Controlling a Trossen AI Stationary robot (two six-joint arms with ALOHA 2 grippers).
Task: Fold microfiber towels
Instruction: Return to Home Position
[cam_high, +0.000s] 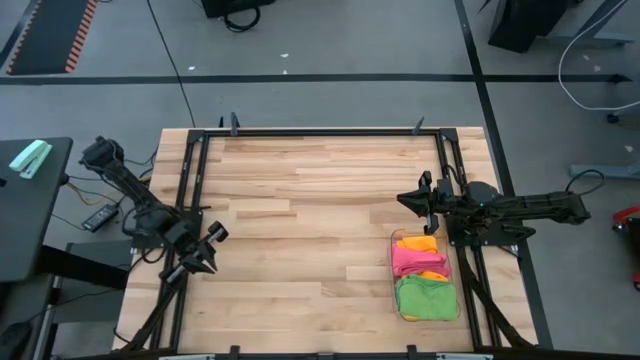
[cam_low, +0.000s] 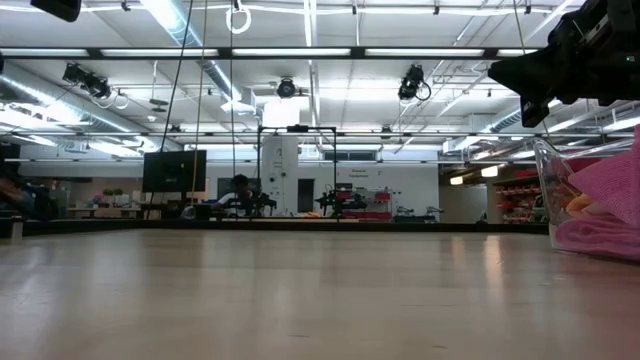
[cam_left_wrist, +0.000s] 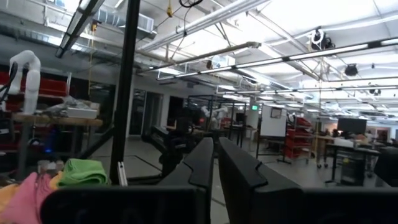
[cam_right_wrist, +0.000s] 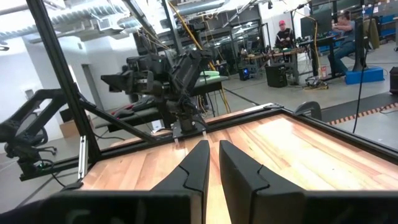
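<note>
A big robotics lab (open hall): ceiling ducts (cam_low: 205, 70), workbenches (cam_left_wrist: 56, 117), racks (cam_left_wrist: 295, 140).

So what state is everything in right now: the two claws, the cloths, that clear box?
left gripper: shut, empty, at the table's left edge.
right gripper: shut, empty, held above the table beside the bin.
clear bin: upright, open-topped, holding towels.
green towel: folded, in the bin.
pink towel: in the bin, between orange and green.
orange towel: in the bin, partly under the pink one.
</note>
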